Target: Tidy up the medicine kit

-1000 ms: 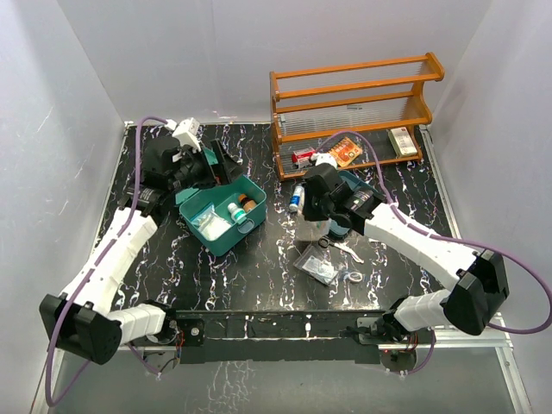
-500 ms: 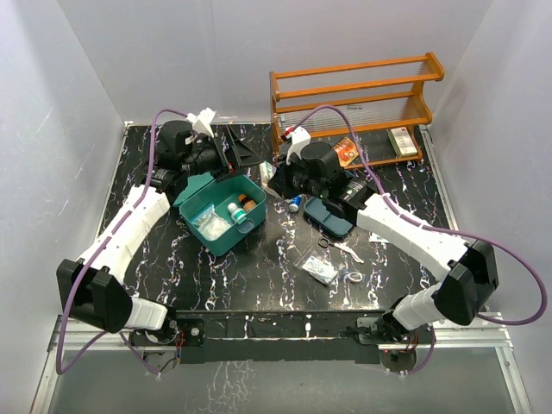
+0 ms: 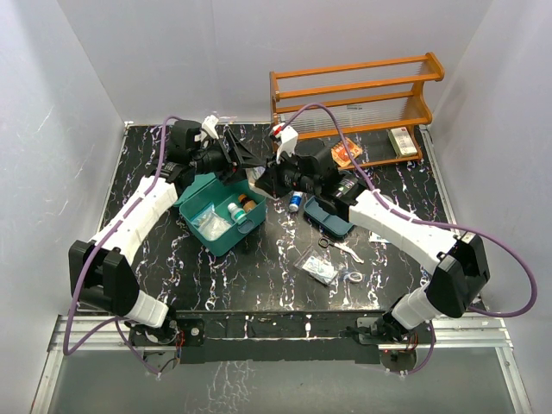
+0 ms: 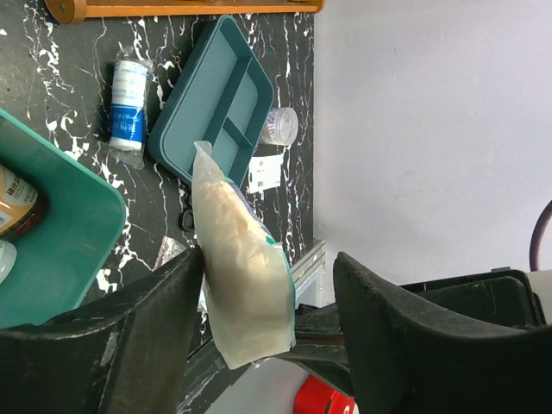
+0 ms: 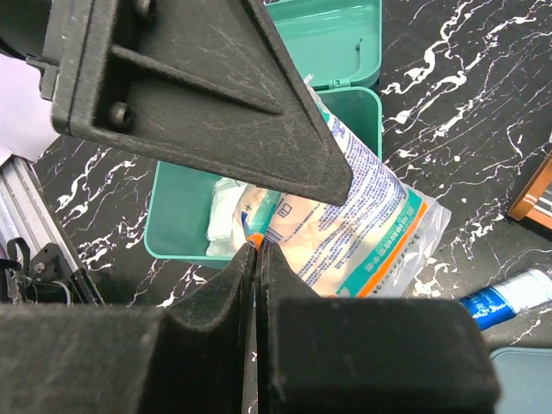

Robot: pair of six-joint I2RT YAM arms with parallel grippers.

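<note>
Medicine kit (image 3: 226, 243): likely rigid, light; grasp by rim. Soft pouch (image 5: 362, 216) pinched in right gripper (image 5: 257, 248), flanked by spread left gripper (image 4: 267, 259).

A: What carries it all?
B: A black table (image 3: 259, 276) with white veining.
A: And on it?
B: The kit (image 3: 233, 237) stands left of the middle, lid open. A rack (image 3: 354, 86) sits in the far right corner.
A: Between them?
B: A divided tray (image 3: 328, 217) lies right of the middle, with a blue-and-white tube (image 3: 295, 203) just beside its left end. A clear cup (image 4: 278, 126) and a white card (image 4: 264, 172) lie along the tray's edge.
A: Nearer the front?
B: Scissors (image 3: 345, 251) near the tray, and a clear bag (image 3: 316, 266) just beside them.
</note>
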